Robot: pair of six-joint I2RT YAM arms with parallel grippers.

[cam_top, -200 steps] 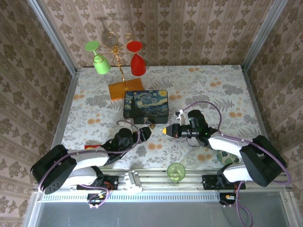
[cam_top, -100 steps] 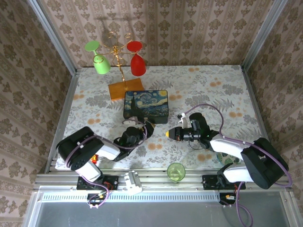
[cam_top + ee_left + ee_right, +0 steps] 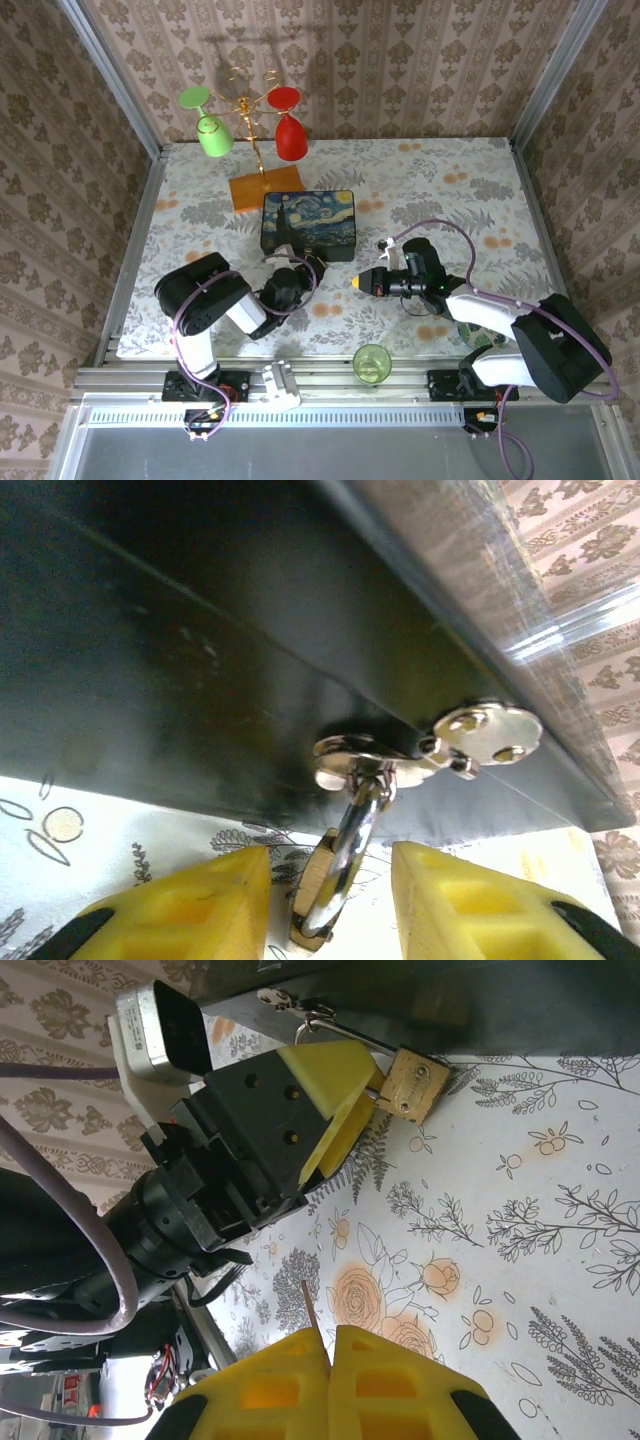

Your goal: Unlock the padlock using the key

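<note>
Moved since a second earlier: left gripper (image 3: 330, 895), brought in from the near left to the box front and narrowed from wide; right gripper (image 3: 360, 282), backed a little to the right. Item: padlock (image 3: 413, 1084), brass body, silvery shackle hung through the clasp (image 3: 400, 762) on the near face of the dark blue box (image 3: 308, 222), body lying on the table (image 3: 450, 190) just near of it. Long axis: runs from the clasp toward the near side, base end facing away from the box. Left gripper: partly open, one yellow jaw on each side of the padlock; firm contact cannot be told. Right gripper: closed tight, a thin sliver standing out between its tips, judged to be the key (image 3: 308, 1310) seen edge-on. Relation: padlock lies left and slightly far of the key tip, close by; the left arm is nearer and brackets it, so the key would need to travel leftward to the base.
</note>
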